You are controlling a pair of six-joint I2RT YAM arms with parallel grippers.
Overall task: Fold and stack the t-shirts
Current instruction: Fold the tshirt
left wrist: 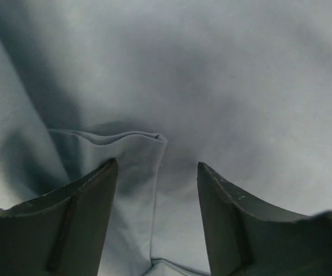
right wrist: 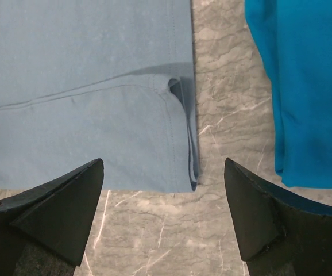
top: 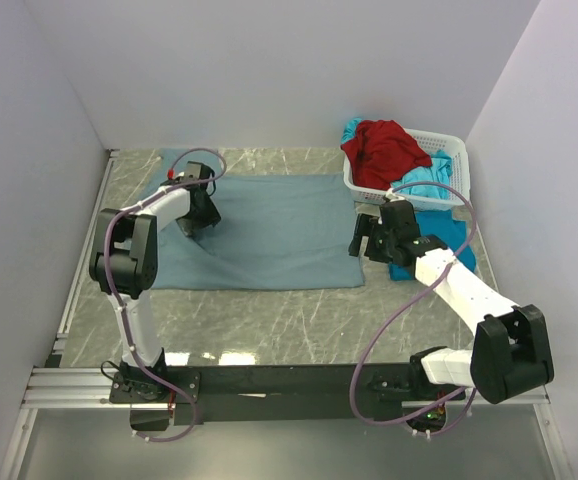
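The large grey-blue t-shirt (top: 269,232) lies spread on the marble table. My left gripper (top: 195,222) is open low over its left part; in the left wrist view a folded hem edge (left wrist: 146,144) lies between its fingers (left wrist: 80,213). My right gripper (top: 367,240) is open above the shirt's right edge; in the right wrist view the shirt's corner (right wrist: 180,172) lies just ahead of the jaws. A turquoise t-shirt (top: 439,240) lies on the table to the right and also shows in the right wrist view (right wrist: 304,86). A red t-shirt (top: 384,150) lies in the basket with more turquoise cloth (top: 431,178).
The white lattice basket (top: 454,160) stands at the back right against the wall. Walls close in the table on the left, back and right. Bare marble (top: 269,320) shows in front of the grey-blue shirt.
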